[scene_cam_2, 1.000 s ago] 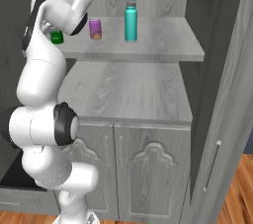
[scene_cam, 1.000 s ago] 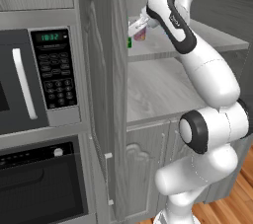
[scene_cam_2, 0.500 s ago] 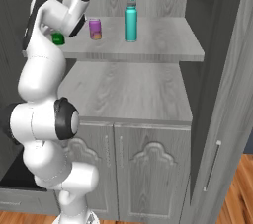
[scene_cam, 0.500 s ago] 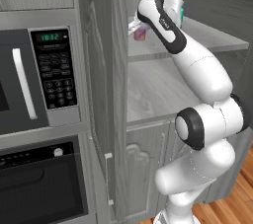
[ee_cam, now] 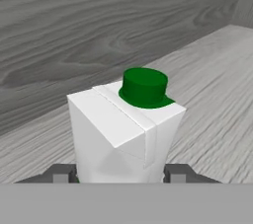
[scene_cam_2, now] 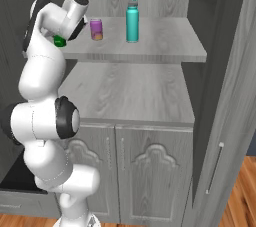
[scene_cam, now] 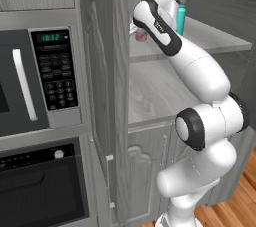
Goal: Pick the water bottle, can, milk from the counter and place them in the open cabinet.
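Observation:
My gripper (ee_cam: 120, 173) is shut on the milk (ee_cam: 126, 129), a white carton with a green cap. One dark fingertip (ee_cam: 62, 173) presses each side of it, just above the grey wood-grain shelf (ee_cam: 207, 94) of the open cabinet (scene_cam_2: 150, 51). In the right base view a green bit of the milk (scene_cam_2: 60, 42) peeks out behind my forearm at the shelf's left end. On the same shelf, the purple can (scene_cam_2: 96, 29) stands to its right and the teal water bottle (scene_cam_2: 132, 20) further right. Both also show past my arm as can (scene_cam: 141, 35) and bottle (scene_cam: 180, 17). The counter is out of view.
The cabinet's slab door (scene_cam_2: 225, 96) stands open on the right. A lower shelf (scene_cam_2: 130, 91) lies under the upper one, above arched-panel doors (scene_cam_2: 150, 171). A microwave (scene_cam: 35, 81) and an oven (scene_cam: 40, 186) sit left of the cabinet's side wall (scene_cam: 100, 96).
My hand has carried the milk slightly lower over the shelf's left end, and my forearm has swung further in. Can and bottle have not moved.

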